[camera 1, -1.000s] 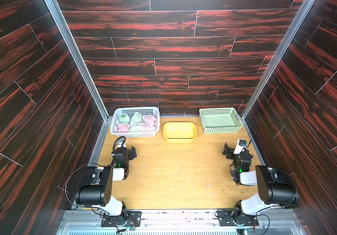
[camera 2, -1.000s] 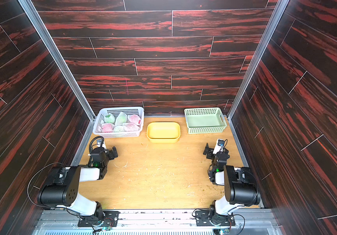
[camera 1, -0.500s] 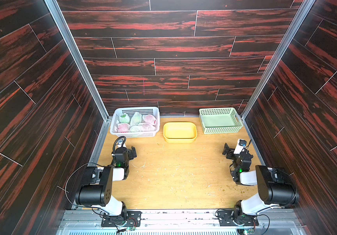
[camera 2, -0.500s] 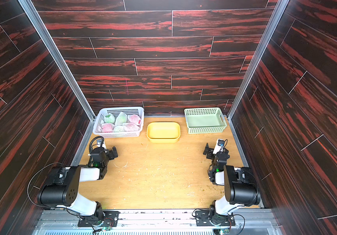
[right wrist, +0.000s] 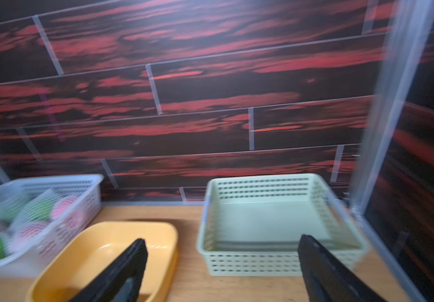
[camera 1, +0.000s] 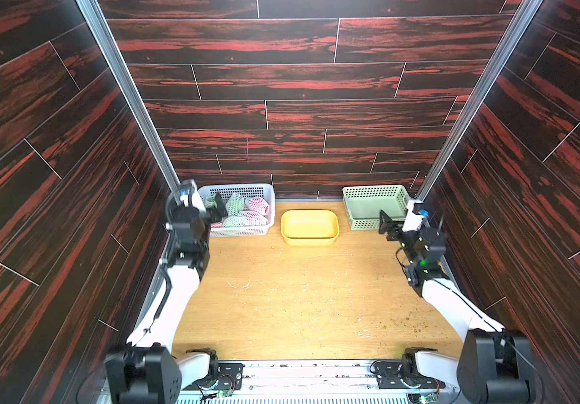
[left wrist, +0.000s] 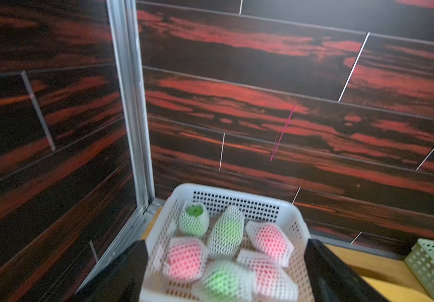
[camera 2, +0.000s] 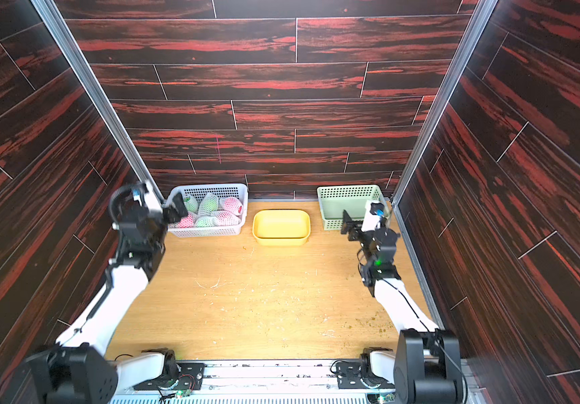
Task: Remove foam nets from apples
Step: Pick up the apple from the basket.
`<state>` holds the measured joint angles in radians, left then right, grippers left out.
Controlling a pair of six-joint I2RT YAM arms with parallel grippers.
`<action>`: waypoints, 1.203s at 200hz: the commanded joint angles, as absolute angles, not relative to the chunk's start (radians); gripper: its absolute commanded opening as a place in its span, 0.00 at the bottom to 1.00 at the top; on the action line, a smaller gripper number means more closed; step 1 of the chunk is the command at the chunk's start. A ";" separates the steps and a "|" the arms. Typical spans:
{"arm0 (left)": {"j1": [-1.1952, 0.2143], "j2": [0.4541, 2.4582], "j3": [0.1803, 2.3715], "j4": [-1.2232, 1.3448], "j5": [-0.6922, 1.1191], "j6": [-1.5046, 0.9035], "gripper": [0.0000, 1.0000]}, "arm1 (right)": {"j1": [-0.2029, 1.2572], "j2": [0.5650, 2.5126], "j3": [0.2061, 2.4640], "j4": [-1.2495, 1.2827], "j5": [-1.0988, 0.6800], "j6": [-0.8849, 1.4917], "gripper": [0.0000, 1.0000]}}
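Fingers (left wrist: 121,272) of the left gripper (left wrist: 226,279) stand wide apart with nothing clamped between them, and through the gap the wrist camera looks straight into the white basket (left wrist: 284,209). Those of the right gripper (right wrist: 223,274) are spread just as wide and grip nothing either. That wrist view is smeared, but they appear to frame the space between the yellow tray (right wrist: 100,235) and the green basket (right wrist: 263,180). In both top views, taking the back wall (camera 1: 299,115) as 12 o'clock, the wooden table (camera 1: 309,314) carries pale scraps (camera 1: 246,285) near its middle and darker crumbs (camera 1: 404,327) toward 4 o'clock. The left gripper hangs at about 10 o'clock, raised over the near left corner of the white basket. The right gripper hangs at about 2 o'clock, just in front of the green basket's near left corner. Farther back, the yellow tray sits at 12 o'clock, between the two baskets and touching neither. The white basket stands at 11 o'clock close to the back wall and holds all six apples (left wrist: 194,211), three green and three red. Each is wrapped in one of the foam nets (left wrist: 227,235), and they lie in two rows of three, packed against one another. The green basket stands at 1 o'clock, also close to the wall.
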<state>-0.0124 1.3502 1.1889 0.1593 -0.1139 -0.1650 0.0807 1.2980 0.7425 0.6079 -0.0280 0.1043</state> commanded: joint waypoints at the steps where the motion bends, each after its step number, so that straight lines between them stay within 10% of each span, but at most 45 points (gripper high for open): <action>1: -0.012 1.562 1.443 -0.224 -0.008 -0.196 0.95 | 0.114 1.396 0.804 0.429 -0.085 0.132 0.94; 112: -0.051 2.232 2.182 -0.615 0.047 -0.146 0.94 | 0.270 1.414 0.819 0.422 -0.049 0.035 0.94; 240: -0.056 2.427 2.458 -0.775 -0.005 -0.053 0.94 | 0.317 1.456 0.845 0.426 -0.077 0.006 0.94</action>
